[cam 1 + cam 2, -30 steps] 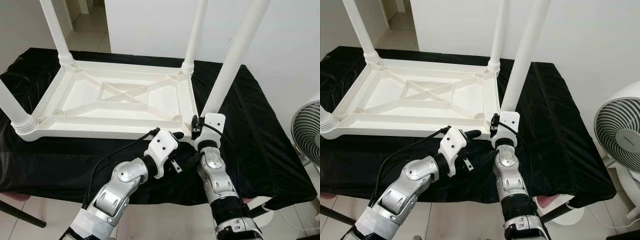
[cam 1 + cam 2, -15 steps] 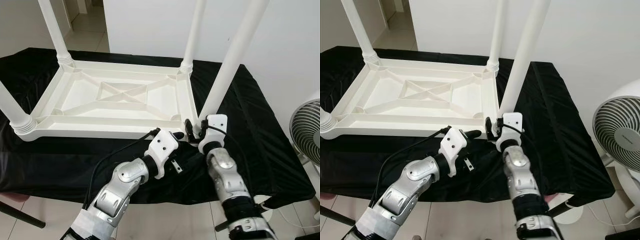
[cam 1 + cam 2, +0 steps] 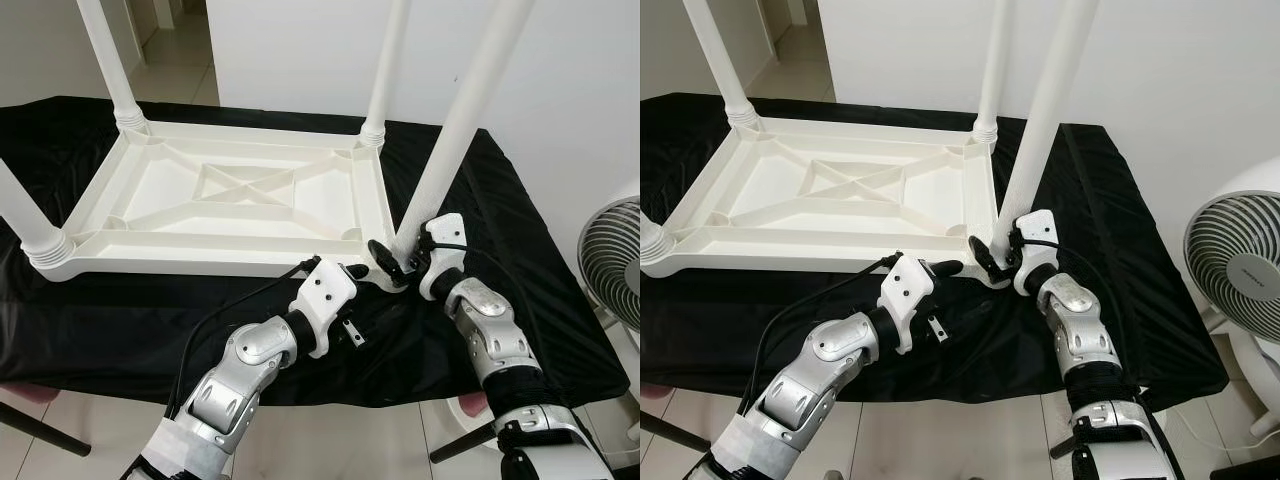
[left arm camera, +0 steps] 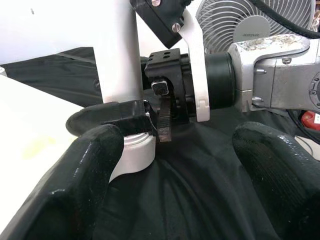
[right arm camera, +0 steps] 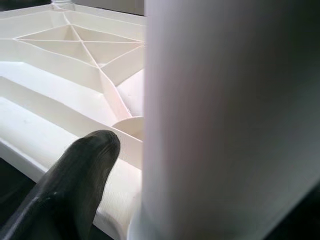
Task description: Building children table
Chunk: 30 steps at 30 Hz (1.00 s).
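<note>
A white plastic children's table point(image 3: 200, 257) lies upside down on a black cloth. Its legs stand upright. The near right leg point(image 3: 462, 105) rises from the near right corner. My right gripper point(image 3: 393, 262) is at this leg's base, with one black finger point(image 4: 112, 114) beside the leg's foot. In the right wrist view the leg point(image 5: 225, 115) stands close beside one finger point(image 5: 75, 185). My left gripper point(image 4: 175, 165) hovers open just before the same corner, its two fingers wide apart and holding nothing.
Three other legs stand at the far left point(image 3: 108, 60), far right point(image 3: 386, 70) and near left point(image 3: 25, 215) corners. The black cloth point(image 3: 520, 260) drapes over the worktop's edges. A white fan point(image 3: 612, 262) stands on the floor to the right.
My right arm has swung out to the right, its wrist turning around the base of the near right leg. The left arm and the table have stayed put.
</note>
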Tool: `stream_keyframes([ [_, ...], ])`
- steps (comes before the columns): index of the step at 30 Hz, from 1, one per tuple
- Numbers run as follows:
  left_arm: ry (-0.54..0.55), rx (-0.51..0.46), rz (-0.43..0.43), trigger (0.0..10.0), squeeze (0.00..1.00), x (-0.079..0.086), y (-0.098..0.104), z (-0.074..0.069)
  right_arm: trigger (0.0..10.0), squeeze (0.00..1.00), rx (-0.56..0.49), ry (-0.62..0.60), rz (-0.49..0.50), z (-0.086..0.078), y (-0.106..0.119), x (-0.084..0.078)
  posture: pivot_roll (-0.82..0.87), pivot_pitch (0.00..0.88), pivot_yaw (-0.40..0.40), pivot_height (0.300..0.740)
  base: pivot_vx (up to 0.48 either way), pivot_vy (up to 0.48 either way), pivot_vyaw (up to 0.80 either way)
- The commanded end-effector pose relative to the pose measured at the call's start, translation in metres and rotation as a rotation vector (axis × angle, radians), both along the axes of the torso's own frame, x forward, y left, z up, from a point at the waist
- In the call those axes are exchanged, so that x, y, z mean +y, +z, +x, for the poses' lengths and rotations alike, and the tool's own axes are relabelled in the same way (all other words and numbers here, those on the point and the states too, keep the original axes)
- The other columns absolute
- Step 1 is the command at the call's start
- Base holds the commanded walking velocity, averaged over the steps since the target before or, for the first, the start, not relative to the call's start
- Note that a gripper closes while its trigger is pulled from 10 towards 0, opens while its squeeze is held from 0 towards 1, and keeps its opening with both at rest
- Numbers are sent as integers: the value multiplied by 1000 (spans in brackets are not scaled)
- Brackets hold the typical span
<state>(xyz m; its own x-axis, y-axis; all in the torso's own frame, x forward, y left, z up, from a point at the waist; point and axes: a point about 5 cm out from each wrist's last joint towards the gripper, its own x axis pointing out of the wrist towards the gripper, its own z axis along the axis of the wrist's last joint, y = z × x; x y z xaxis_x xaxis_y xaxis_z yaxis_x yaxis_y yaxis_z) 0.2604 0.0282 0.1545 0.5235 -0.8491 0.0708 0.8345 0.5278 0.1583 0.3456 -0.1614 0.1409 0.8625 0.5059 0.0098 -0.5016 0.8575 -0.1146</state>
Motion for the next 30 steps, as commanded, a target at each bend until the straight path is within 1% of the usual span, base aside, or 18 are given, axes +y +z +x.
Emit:
stream_keyframes([
  [1, -19, 0, 17, 10000, 0, 0, -1, 0, 0, 0, 21, 35, -10, 1, -3, -2, 84, 39, -55, 740, 0, 0, 0],
  [9, -7, 2, 20, 10000, 0, 3, -1, 0, 0, 0, 72, 103, -6, 2, -11, -4, 97, 44, -58, 740, 0, 0, 0],
  [17, -5, 5, 23, 10000, 0, 5, -2, -1, 0, 0, 79, 107, -10, 1, -16, -5, 100, 55, -54, 740, 0, 0, 0],
  [18, -5, 6, 23, 10000, 0, 5, -2, -1, 6824, 0, 76, 91, -12, 1, -17, -6, 100, 57, -54, 740, 0, 0, 0],
  [20, -5, 7, 23, 10000, 0, 5, -2, -1, 6824, 0, 71, 75, -12, 2, -17, -7, 100, 57, -54, 740, 0, 0, 0],
  [21, -5, 7, 23, 10000, 0, 5, -2, -2, 10000, 0, 74, 72, 4, 1, -18, -7, 100, 58, -53, 740, 0, 0, 0],
  [26, -6, 8, 23, 10000, 0, 5, -2, -2, 10000, 0, 71, 49, 16, 0, -19, -5, 98, 57, -56, 740, 0, 0, 0],
  [30, -9, 10, 22, 10000, 0, 4, -3, -2, 10000, 0, 23, -28, 41, -2, -17, 0, 94, 53, -58, 740, 0, 0, 0],
])
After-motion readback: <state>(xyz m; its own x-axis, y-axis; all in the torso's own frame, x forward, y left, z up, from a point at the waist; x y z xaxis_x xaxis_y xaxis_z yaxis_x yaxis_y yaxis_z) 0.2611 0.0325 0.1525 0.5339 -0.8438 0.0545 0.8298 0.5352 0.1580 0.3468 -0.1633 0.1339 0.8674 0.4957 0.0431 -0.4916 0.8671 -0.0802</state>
